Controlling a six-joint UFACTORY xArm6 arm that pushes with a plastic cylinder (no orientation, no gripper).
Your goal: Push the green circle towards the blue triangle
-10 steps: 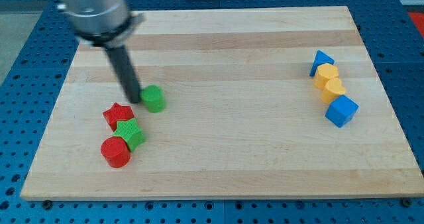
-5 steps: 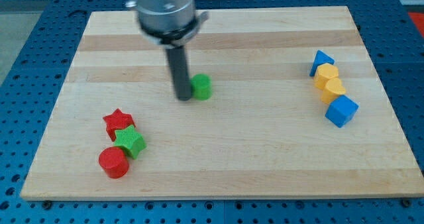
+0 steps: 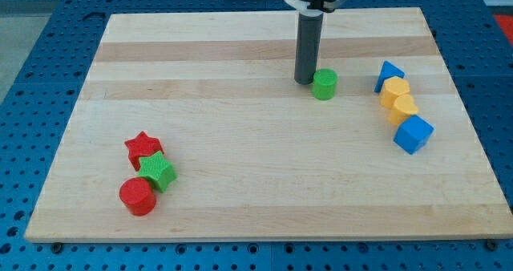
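Observation:
The green circle [image 3: 325, 85] is a short green cylinder on the wooden board, right of centre in the upper half. My tip [image 3: 304, 82] stands just left of it, touching or nearly touching its left side. The blue triangle [image 3: 389, 74] lies near the board's right edge, to the right of the green circle and slightly higher, with a gap of bare board between them.
Two yellow blocks [image 3: 394, 90] [image 3: 403, 107] and a blue cube [image 3: 413, 134] run in a line down from the blue triangle. At the lower left sit a red star [image 3: 143, 147], a green star [image 3: 158, 171] and a red cylinder [image 3: 137, 196].
My tip and the green circle have moved together to the right and slightly up, from the board's left part toward the blue triangle. The red star, green star and red cylinder have shifted slightly down; the other blocks have not moved.

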